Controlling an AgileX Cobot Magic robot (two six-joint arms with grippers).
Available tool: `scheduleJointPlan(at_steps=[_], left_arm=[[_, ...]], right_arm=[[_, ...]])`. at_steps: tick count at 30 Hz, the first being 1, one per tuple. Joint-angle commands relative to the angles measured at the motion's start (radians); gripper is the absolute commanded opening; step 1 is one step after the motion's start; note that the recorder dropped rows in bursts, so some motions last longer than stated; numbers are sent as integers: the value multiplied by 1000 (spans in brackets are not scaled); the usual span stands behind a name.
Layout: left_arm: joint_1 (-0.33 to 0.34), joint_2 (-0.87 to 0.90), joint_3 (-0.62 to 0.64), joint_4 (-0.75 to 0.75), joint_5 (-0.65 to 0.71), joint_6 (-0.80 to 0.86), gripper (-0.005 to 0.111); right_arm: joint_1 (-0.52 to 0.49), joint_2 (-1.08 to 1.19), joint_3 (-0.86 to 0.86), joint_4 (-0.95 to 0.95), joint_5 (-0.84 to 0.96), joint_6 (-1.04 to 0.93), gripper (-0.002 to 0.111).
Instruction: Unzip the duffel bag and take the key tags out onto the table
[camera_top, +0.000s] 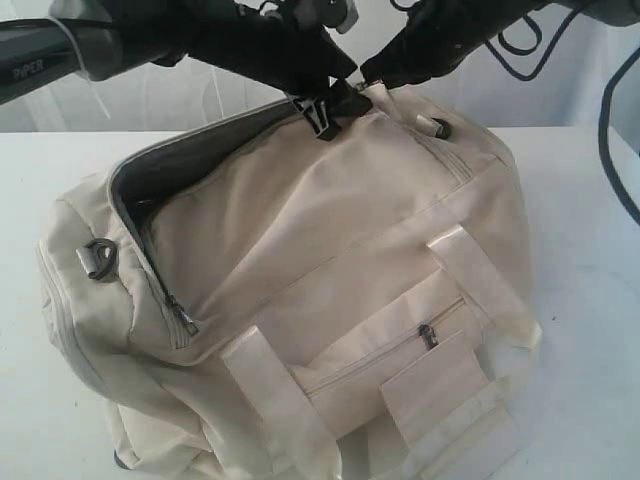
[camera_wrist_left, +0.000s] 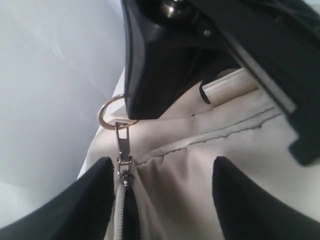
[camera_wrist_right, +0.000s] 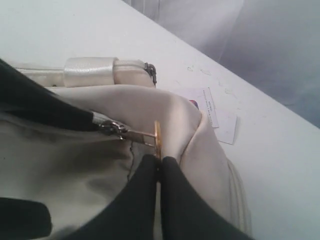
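Beige duffel bag (camera_top: 330, 220) half unzipped, left tool (camera_wrist_left: 164, 162) partly open and empty, right tool (camera_wrist_right: 160, 159) closed, pinching zipper ring (camera_wrist_right: 157, 135)

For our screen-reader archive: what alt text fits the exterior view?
A cream-beige fabric duffel bag lies on a white table, its top zipper partly open showing dark grey lining. Two black robot arms meet at the zipper's far end.

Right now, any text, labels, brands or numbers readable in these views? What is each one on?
"PiPER": on the grey link of the left arm, exterior view.
Printed lines plus a small coloured mark: on a white card lying on the table beside the duffel bag, right wrist view. Too small and blurred to read.
Duffel bag: no label or logo visible in any view.
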Motion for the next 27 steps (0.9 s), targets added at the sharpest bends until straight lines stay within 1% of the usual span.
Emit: scheduleJointPlan(at_steps=[1, 5, 11, 14, 17, 19, 25, 27], left_arm=[[-4, -1, -4, 49, -12, -8, 61], [-4, -1, -4, 111, -12, -91, 61], [-4, -1, -4, 166, 1, -105, 61], [-4, -1, -4, 237, 3, -175, 61], [-4, -1, -4, 311, -26, -277, 61], [-4, -1, -4, 313, -45, -303, 61], [-4, 3, -4, 299, -49, -302, 61], [-4, 3, -4, 298, -56, -306, 56]], right_arm=[[-11, -20, -2, 21, -8, -36, 0], [-11, -26, -2, 21, -8, -36, 0], [-11, -32, -2, 21, 12, -36, 0], [-11, -39, -2, 21, 29, -36, 0], [-11, -46, -2, 39, 49, -47, 0], [-11, -52, -2, 47, 53, -61, 0], [-11, -54, -2, 62, 65, -63, 0], [-11, -54, -2, 82, 70, -81, 0]])
